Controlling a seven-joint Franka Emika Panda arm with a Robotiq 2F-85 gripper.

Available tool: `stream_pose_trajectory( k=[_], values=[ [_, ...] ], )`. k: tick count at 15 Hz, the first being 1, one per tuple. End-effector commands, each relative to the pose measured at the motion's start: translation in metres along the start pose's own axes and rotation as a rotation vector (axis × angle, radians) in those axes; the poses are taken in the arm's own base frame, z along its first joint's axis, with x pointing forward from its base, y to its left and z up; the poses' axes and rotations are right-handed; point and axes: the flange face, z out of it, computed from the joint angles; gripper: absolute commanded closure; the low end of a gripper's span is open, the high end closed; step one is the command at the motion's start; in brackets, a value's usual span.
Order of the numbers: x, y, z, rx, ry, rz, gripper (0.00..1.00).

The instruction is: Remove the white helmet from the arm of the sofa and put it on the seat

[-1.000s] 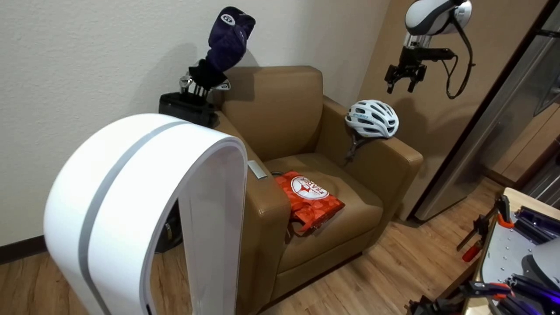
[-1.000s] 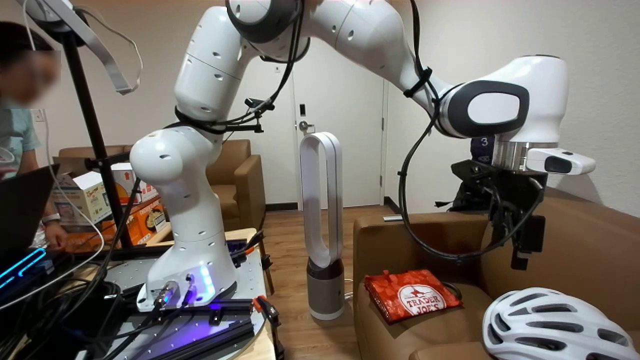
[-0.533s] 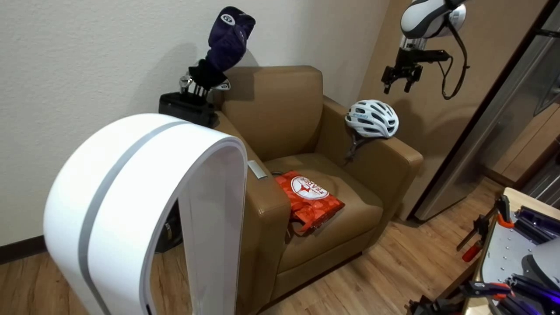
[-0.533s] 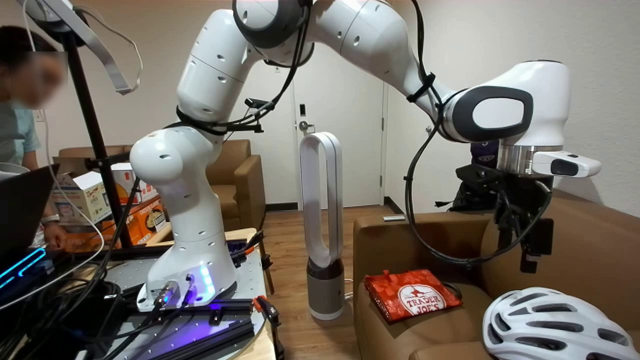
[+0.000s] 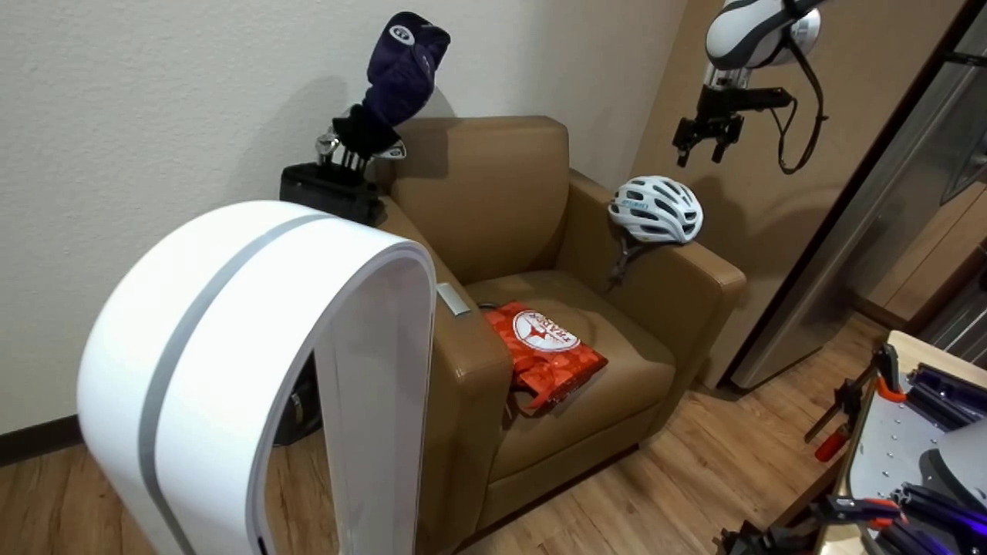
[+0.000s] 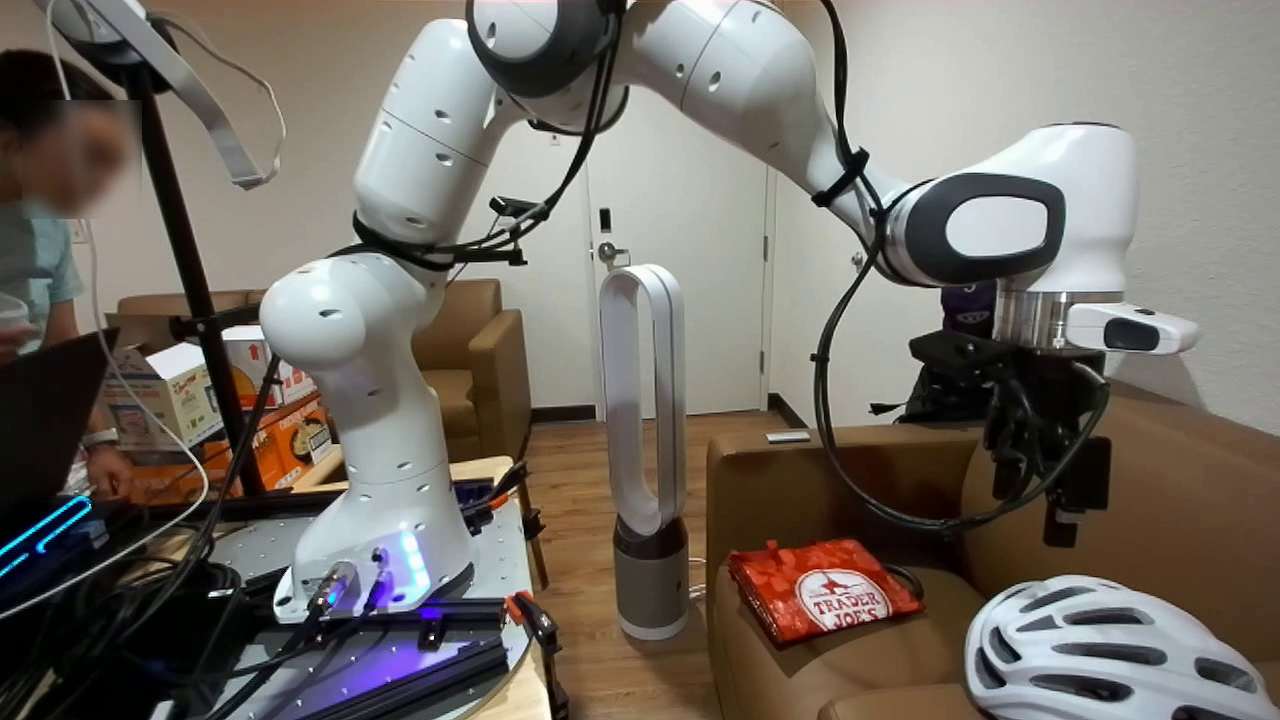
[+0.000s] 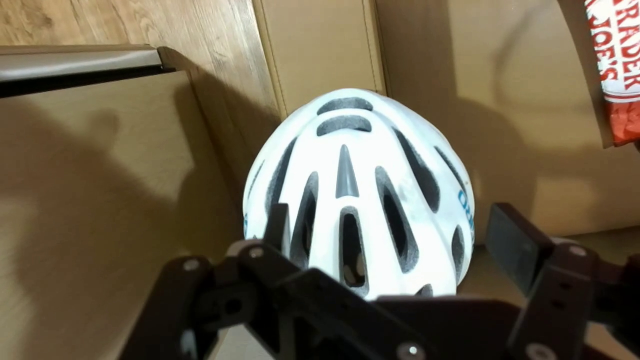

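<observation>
White ribbed bicycle helmet (image 5: pixel 657 209) rests on the brown leather armrest (image 5: pixel 702 268); above, the black two-fingered gripper (image 5: pixel 700 159) hangs empty, jaws parted, probably best lowered astride one rib (image 7: pixel 380 244).

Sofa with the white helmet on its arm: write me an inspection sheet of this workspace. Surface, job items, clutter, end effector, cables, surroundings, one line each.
Surface: leather sofa, with a broad flat-topped arm and a square seat.
Job items: white helmet rests on the arm, not yet on the seat.
Clutter: red bag lies on the seat; small pale object on the opposite arm.
End effector: open, above the helmet, holding nothing.
Cables: black cables loop beside the end effector; snagging: nothing seen.
Surroundings: white loop-shaped fan near the sofa; dark golf bag by the opposite arm; person at an exterior view's edge.
</observation>
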Motion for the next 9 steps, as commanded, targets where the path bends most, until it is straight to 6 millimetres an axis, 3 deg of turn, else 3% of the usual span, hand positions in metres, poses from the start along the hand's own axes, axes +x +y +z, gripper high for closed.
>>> stream_pose_trajectory(
  k=[1, 5, 9],
  values=[
    [0.001, 0.000, 0.000, 0.001, -0.001, 0.000, 0.00],
    [0.001, 0.000, 0.000, 0.001, -0.002, 0.000, 0.00],
    [0.020, -0.028, 0.015, 0.035, -0.030, -0.057, 0.00]
  ],
)
